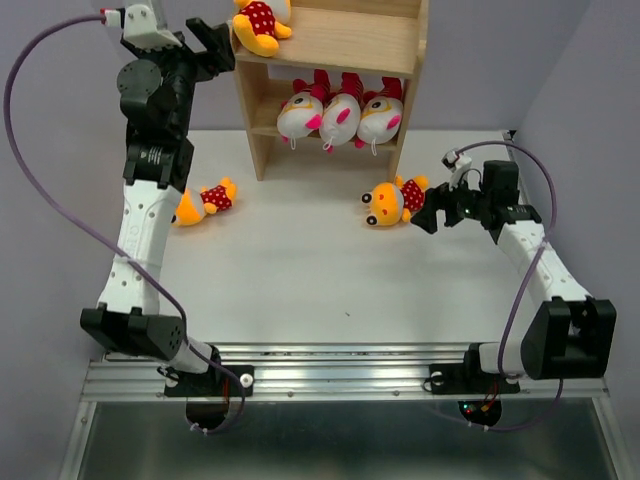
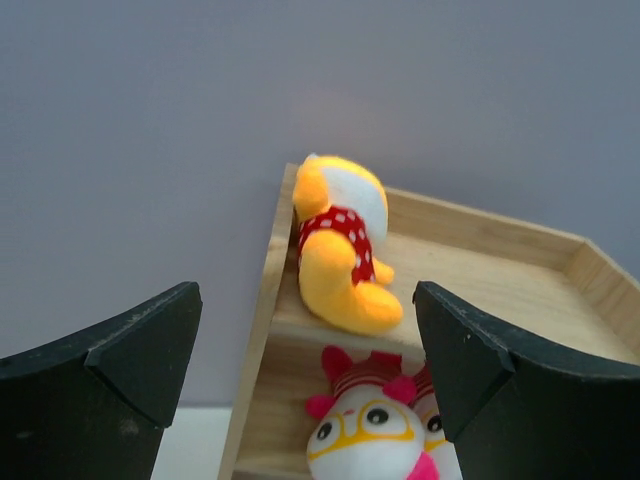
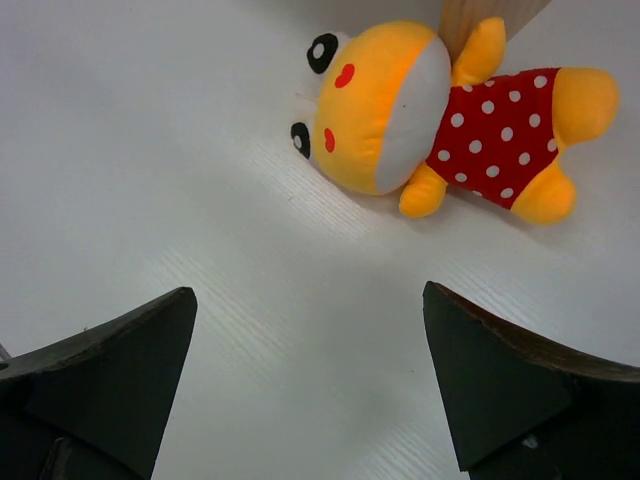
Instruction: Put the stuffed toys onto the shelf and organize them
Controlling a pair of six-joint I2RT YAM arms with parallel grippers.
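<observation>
White desk (image 1: 300,280), shelf (image 1: 252,120) at its far edge: my left gripper (image 1: 218,45), jaws apart, hangs beside a yellow toy (image 1: 258,20) on the top board's (image 1: 345,42) left edge, which a brush could topple; my right gripper (image 1: 425,210) gapes likewise.

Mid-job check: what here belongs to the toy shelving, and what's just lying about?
Job: shelf; top-tier yellow toy; three white toys on the tier below; left table toy; right table toy.
Not job: table; metal rail; purple cable.
</observation>
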